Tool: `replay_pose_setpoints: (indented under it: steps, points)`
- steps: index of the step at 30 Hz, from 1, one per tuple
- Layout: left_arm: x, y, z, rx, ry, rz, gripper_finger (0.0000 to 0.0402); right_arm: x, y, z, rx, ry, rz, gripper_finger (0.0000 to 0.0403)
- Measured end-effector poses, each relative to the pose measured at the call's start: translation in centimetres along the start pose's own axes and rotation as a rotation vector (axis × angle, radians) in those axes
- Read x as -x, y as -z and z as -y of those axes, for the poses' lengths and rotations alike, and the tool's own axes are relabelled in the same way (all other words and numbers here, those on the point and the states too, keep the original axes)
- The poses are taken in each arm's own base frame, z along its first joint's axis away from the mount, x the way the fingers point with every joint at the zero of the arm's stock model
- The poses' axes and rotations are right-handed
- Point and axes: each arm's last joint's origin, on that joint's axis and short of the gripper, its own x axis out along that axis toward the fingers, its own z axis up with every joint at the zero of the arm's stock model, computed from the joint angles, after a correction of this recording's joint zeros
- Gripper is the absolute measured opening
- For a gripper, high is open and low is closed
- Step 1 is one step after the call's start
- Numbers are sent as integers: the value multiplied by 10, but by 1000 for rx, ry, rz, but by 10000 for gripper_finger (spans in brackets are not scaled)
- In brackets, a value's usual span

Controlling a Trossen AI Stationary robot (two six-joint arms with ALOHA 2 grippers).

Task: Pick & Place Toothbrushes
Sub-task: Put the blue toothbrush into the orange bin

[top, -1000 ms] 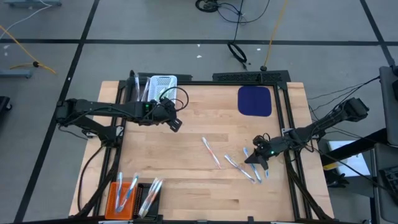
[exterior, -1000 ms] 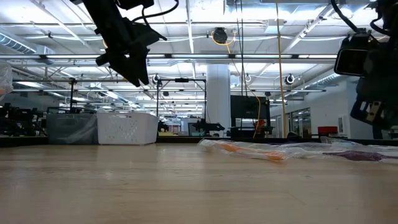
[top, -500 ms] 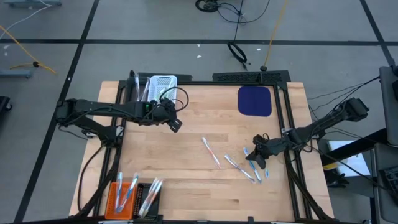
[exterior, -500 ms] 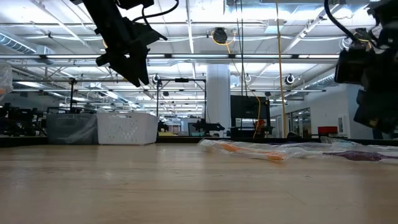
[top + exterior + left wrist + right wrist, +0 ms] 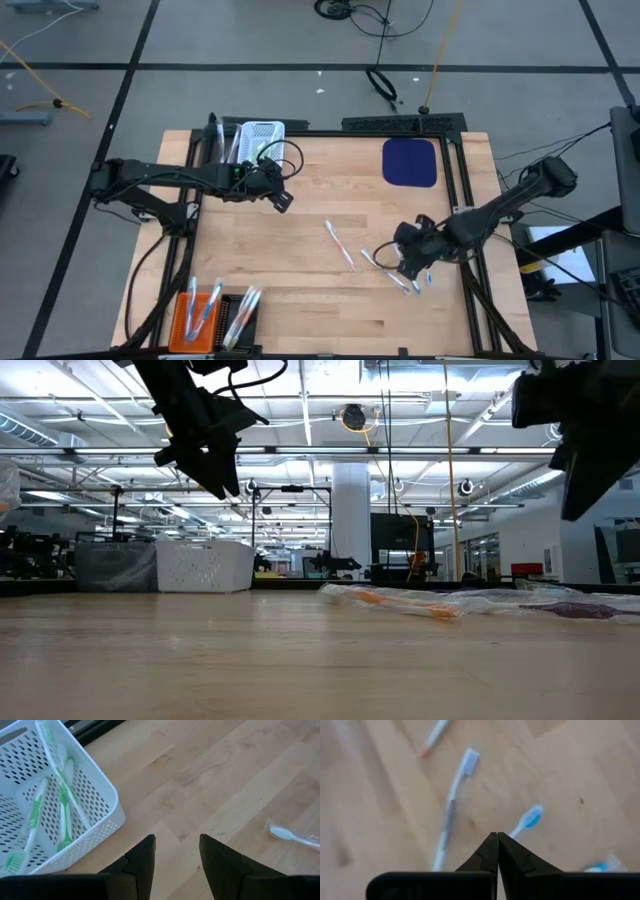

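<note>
Several loose toothbrushes (image 5: 385, 268) lie scattered on the wooden table (image 5: 330, 310) toward four o'clock from its centre, one pale one (image 5: 339, 243) lying apart nearer the middle. The right gripper (image 5: 407, 262) hangs over that cluster, its fingers pressed together with nothing between them. A dark blue mat (image 5: 410, 162) sits at one o'clock. At eleven o'clock a white basket (image 5: 107, 820) holds green-handled brushes (image 5: 62, 805); just beside it hovers the left gripper (image 5: 176, 855), fingers apart and empty. Orange and black baskets (image 5: 213, 322) with more brushes stand at seven o'clock.
</note>
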Motion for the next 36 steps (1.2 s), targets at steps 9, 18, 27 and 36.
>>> replay_pose_setpoints:
  steps: [9, 18, 27, 36]
  points:
    - [0, 0, 0, 0, 0, 0, 157, -25, 3, -3, -38, 74, -43, 0]
    - [0, -1, 1, 8, 11, 14, 157, -35, 6, -4, 7, 134, -56, 30]
    - [1, -12, 9, 66, 90, 116, 157, -36, 6, -4, 10, 142, -63, 142]
    - [5, -28, 18, 150, 202, 262, 157, -53, 15, 0, -15, 166, -82, 172]
